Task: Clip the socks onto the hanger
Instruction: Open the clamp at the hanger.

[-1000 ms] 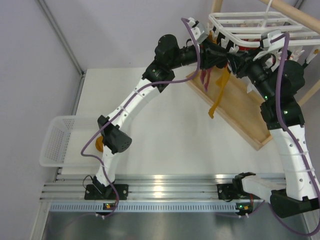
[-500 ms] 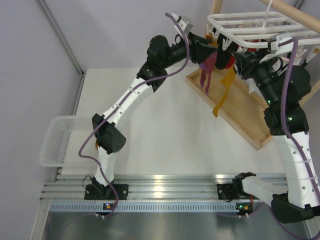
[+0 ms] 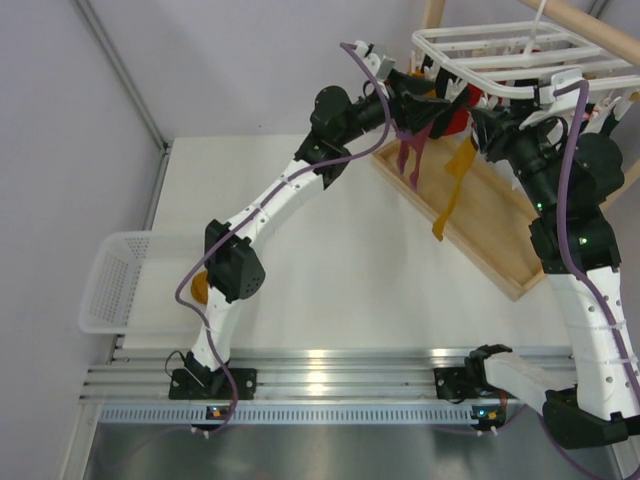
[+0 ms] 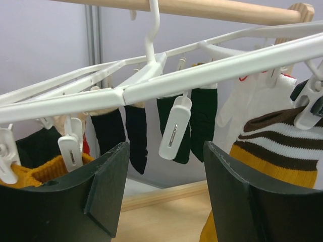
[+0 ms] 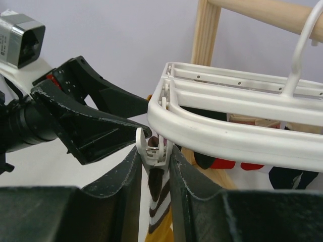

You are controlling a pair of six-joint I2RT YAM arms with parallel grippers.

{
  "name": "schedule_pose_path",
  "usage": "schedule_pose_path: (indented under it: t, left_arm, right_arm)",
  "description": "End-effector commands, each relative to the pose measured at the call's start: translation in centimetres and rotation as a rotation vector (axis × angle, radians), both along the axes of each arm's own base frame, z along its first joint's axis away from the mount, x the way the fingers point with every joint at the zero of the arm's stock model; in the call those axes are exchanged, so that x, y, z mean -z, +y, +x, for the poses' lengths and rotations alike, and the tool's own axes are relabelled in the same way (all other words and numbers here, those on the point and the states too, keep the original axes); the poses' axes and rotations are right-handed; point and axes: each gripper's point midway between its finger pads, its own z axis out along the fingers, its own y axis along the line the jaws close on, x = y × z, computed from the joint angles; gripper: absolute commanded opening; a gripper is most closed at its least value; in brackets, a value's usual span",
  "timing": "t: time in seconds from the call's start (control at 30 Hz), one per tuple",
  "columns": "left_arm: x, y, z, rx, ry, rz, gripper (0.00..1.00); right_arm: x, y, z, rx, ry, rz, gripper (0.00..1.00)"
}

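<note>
The right claw point(image 5: 155, 154) is closed to a narrow gap on the striped cuff of the sock point(image 5: 157, 194). One clip point(image 5: 151, 147) of the hanger point(image 5: 227, 136) sits at this claw's fingertips, directly above the cuff. The right wrist view does not show whether the clip has bitten the fabric. The yellow leg of the sock hangs free below the claw, above the tray point(image 3: 500, 250). The left claw point(image 4: 165, 151) is open and holds nothing. An empty clip point(image 4: 174, 128) dangles just ahead of its fingers, in line with the gap between them, and the striped cuff lies off to its right. In the right wrist view, one finger of the left claw ends just beside the clip above the cuff. A purple sock point(image 3: 412, 150) hangs below the left claw. Handling, as a judgement: the sock is light, soft and fully limp, so it offers no resistance and sags from whatever point holds it. Take hold at the cuff, where the knit looks thickest. Keep the hold just under the edge, so that a margin of fabric stands above the fingers for the clip to bite. The clip is small and hangs loose from its bar, so it is likely to swing away when touched. The hanger hangs by its hook from the rod point(image 4: 212, 9) and is likely to tilt under any push, so apply force to the clip gently
</note>
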Motion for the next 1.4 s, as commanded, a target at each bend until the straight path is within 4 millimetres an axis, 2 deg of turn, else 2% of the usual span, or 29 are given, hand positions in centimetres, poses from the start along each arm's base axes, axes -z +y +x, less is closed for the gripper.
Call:
schedule_pose_path:
  t: [0.0,0.27,0.3,0.67,0.87,0.97,1.1,1.2,1.3,1.33,1.37]
  left_arm:
    - [-2.4,-0.2,-2.0,0.073,-0.092,-0.084,0.66]
    - [-1.8,-1.5,-1.8,0.062,-0.119,-0.096,0.66]
    - [-2.3,-1.4,-1.9,0.06,-0.132,-0.107,0.66]
    - [-2.0,-2.4,-2.3,0.085,-0.136,-0.144,0.65]
    - [-2.4,-3.1,-3.5,0.121,-0.154,-0.163,0.61]
    - [-2.4,-3.3,-3.7,0.121,-0.155,-0.167,0.55]
    - [-2.1,-3.5,-3.3,0.105,-0.142,-0.152,0.34]
    - [-2.4,-3.2,-3.7,0.103,-0.156,-0.135,0.27]
    - [-2.5,-2.8,-4.3,0.107,-0.167,-0.092,0.19]
    - [-3.2,-2.2,-4.9,0.098,-0.197,-0.073,0.13]
    - [-2.4,-2.2,-4.9,0.097,-0.197,-0.043,0.1]
  right_arm:
    - [-1.7,-0.4,-0.8,0.015,-0.048,-0.003,0.08]
    - [-1.8,-0.3,-1.1,0.004,-0.05,-0.012,0.07]
    - [-1.8,-0.3,-1.2,0.003,-0.051,-0.012,0.07]
    - [-1.9,-0.3,-1.4,-0.001,-0.051,-0.026,0.06]
    - [-1.9,-0.4,-1.5,0.002,-0.051,-0.025,0.05]
    - [-2.1,-0.5,-1.6,0.007,-0.055,-0.023,0.05]
    - [-2.2,-0.7,-1.6,0.017,-0.059,-0.025,0.05]
    - [-2.1,-0.8,-1.6,0.026,-0.052,-0.024,0.06]
    - [-1.6,-2.4,-0.8,0.121,0.014,0.016,0.09]
    - [-1.6,-3.5,-0.6,0.182,0.032,0.038,0.13]
    - [-2.1,-3.7,-0.7,0.196,0.031,0.048,0.13]
